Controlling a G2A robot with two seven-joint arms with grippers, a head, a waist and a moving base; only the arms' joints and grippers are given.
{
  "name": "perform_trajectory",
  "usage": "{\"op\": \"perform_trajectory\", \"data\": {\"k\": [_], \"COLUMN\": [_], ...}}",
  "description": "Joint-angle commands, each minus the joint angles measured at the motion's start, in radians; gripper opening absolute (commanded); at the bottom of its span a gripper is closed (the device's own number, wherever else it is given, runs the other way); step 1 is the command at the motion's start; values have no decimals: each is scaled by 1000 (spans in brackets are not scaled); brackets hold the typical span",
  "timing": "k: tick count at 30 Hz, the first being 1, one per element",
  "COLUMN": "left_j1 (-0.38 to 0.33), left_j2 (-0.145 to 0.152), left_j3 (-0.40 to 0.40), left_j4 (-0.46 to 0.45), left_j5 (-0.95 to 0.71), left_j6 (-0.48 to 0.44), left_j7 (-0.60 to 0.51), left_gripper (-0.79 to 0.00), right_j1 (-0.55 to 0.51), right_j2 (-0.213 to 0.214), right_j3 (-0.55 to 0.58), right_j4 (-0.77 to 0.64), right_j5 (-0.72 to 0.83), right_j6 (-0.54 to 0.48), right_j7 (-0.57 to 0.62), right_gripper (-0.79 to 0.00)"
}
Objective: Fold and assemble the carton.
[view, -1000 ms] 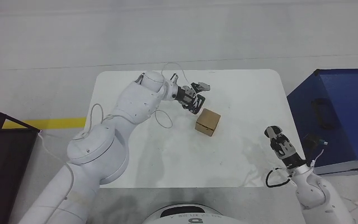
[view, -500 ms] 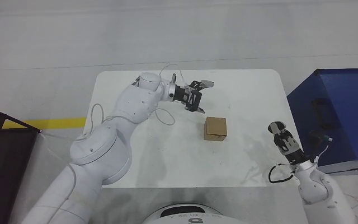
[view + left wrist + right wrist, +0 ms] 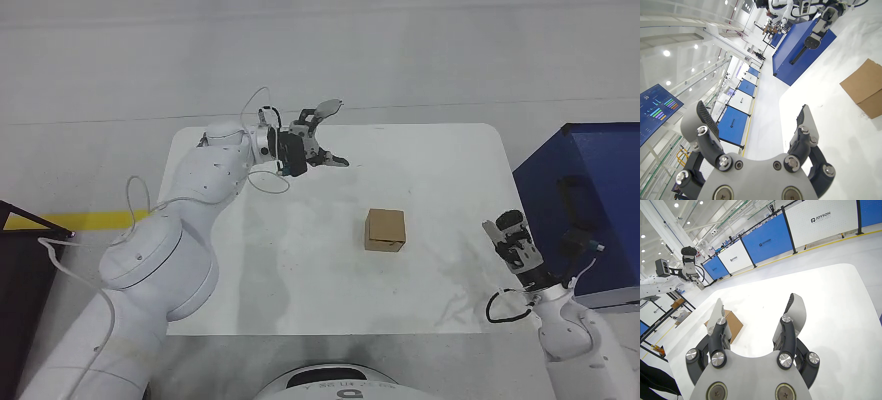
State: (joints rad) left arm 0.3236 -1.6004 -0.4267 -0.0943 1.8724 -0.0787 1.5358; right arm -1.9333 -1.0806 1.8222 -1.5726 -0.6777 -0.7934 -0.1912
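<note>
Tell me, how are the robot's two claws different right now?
The left gripper hangs near the far edge of the table, beyond the carton. The right gripper is at the table's right edge, beside the blue bin. The left gripper's fingers also look spread wider than the right gripper's. Both are open, empty and apart from the carton.

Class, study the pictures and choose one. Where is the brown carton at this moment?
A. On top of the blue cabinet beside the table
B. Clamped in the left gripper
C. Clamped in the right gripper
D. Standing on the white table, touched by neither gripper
D: the carton stands closed on the table, while the left gripper and the right gripper are both open, empty and clear of it.
</note>
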Motion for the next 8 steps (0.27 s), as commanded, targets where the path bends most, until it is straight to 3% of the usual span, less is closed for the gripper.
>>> {"op": "perform_trajectory", "data": {"k": [1, 4, 8], "left_j1": [0, 0, 0], "left_j2": [0, 0, 0], "left_j3": [0, 0, 0], "left_j4": [0, 0, 0], "left_j5": [0, 0, 0], "left_j6": [0, 0, 0], "left_j7": [0, 0, 0], "left_gripper": [0, 0, -1], "right_j1": [0, 0, 0], "right_j2": [0, 0, 0], "right_j3": [0, 0, 0], "right_j4": [0, 0, 0], "right_j5": [0, 0, 0], "right_j6": [0, 0, 0], "right_j7": [0, 0, 0], "right_gripper": [-93, -25, 0]}}
